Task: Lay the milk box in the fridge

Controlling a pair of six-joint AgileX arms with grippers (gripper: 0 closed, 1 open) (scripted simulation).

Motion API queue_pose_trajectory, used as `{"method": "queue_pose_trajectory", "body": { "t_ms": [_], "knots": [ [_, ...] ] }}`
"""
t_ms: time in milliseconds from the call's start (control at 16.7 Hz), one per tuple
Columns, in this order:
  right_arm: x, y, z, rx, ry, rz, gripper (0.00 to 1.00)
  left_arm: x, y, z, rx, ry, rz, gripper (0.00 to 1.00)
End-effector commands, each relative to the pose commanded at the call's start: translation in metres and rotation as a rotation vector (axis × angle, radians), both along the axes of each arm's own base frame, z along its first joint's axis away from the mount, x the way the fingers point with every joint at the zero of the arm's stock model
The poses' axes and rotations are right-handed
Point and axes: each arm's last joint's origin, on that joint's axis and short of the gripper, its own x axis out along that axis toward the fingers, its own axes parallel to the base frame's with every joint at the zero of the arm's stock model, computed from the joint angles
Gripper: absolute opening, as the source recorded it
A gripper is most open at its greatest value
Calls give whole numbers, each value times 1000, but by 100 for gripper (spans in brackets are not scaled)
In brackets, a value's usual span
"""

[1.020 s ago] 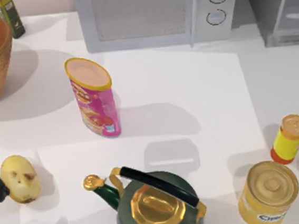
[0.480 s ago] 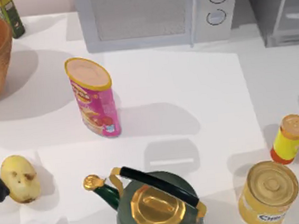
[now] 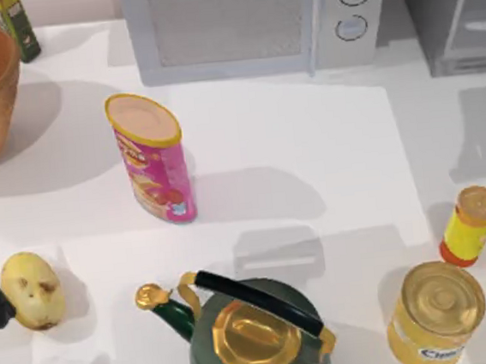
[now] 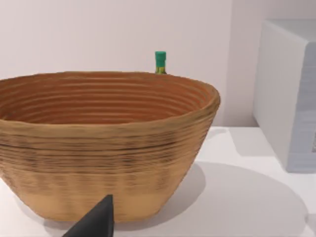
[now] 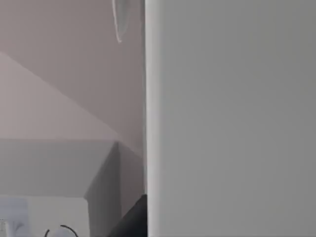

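The shadow (image 3: 484, 137) at right has climbed toward the fridge (image 3: 456, 24) in the upper right, so the right arm likely nears it; the right claw's (image 5: 132, 223) opening, its load and the milk box's place I cannot tell.

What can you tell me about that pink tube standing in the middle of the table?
The pink tube is a tall round crisps can, standing upright on the white table, leaning slightly in the top view because of the camera angle. Its body is bright pink with yellow and red printed pictures, and its flat top is pale peach with a yellow rim. It looks closed. It stands alone in front of the white microwave, with nothing touching it but the table, and casts a shadow to the right.
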Motion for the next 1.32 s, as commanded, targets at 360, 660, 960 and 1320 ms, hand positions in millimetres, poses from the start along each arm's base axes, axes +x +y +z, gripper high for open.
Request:
{"method": "queue_pose_trajectory", "body": {
  "t_ms": [360,660,960,1320],
  "knots": [
    [114,-24,-4,-11,0,11,0,0,0,0,0,0,0,100],
    [193,-59,-72,-16,49,-7,0,0,0,0,0,0,0,100],
    [220,-89,-142,-13,111,-40,0,0,0,0,0,0,0,100],
    [220,-96,-158,-10,135,-52,0,0,0,0,0,0,0,100]
  ]
}}
